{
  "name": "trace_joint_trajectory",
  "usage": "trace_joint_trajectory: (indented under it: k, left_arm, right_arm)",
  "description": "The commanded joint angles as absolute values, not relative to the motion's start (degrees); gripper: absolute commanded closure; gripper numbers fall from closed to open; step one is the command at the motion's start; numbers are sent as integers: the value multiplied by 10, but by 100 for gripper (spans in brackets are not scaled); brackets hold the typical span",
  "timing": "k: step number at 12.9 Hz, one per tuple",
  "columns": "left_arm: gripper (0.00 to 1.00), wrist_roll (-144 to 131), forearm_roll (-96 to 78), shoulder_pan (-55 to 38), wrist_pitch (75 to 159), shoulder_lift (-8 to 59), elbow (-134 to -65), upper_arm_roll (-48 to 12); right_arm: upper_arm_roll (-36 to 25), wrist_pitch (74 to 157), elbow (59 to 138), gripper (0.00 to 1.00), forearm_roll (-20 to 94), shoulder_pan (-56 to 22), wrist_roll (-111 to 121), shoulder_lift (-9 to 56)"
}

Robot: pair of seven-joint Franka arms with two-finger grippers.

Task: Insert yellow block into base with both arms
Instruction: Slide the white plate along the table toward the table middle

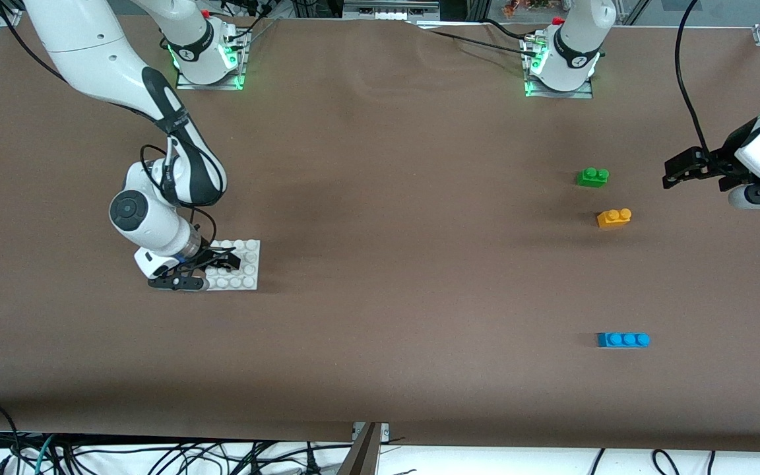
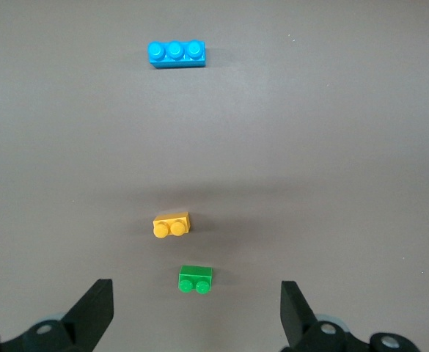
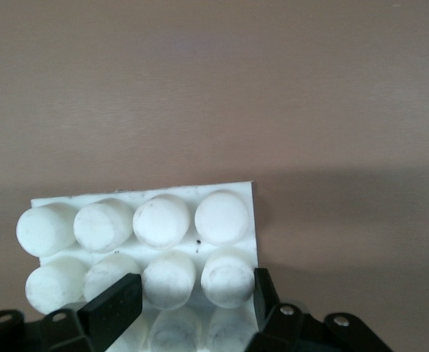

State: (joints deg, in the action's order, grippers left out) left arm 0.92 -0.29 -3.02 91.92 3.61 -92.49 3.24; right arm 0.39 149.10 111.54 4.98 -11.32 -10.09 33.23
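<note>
The white studded base (image 1: 247, 262) lies on the brown table toward the right arm's end. My right gripper (image 1: 206, 269) is down on it, opening at the base's edge, with two studs between its fingers (image 3: 113, 302); in the right wrist view the base (image 3: 137, 220) fills the lower part and the right gripper (image 3: 188, 297) opens over it. The yellow block (image 1: 614, 218) lies toward the left arm's end, just nearer the front camera than a green brick (image 1: 592, 177). My left gripper (image 1: 671, 173) hangs open above the table beside the green brick, holding nothing. The left wrist view shows the yellow block (image 2: 171, 224) out ahead of the left gripper (image 2: 196, 315).
A green two-stud brick (image 2: 196, 279) lies just ahead of the open left fingers. A blue three-stud brick (image 1: 623, 340) lies nearer the front camera than the yellow block, also seen as the blue brick (image 2: 176, 53). Bare brown table spreads between the base and the bricks.
</note>
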Motion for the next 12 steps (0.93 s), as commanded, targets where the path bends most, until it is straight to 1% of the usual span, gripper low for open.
trace_joint_trajectory:
  k: [1,4,12]
  left_arm:
    - [0,21,-1,-33,904,44,-905,35]
    - [0,21,0,-33,904,44,-905,35]
    - [0,21,-1,-33,904,44,-905,35]
  right_arm:
    - [5,1496,1108,30,57,-139,-126,337]
    - [5,1495,1095,30,57,-173,-154,341]
    - [4,1495,1055,30,56,-223,-231,371]
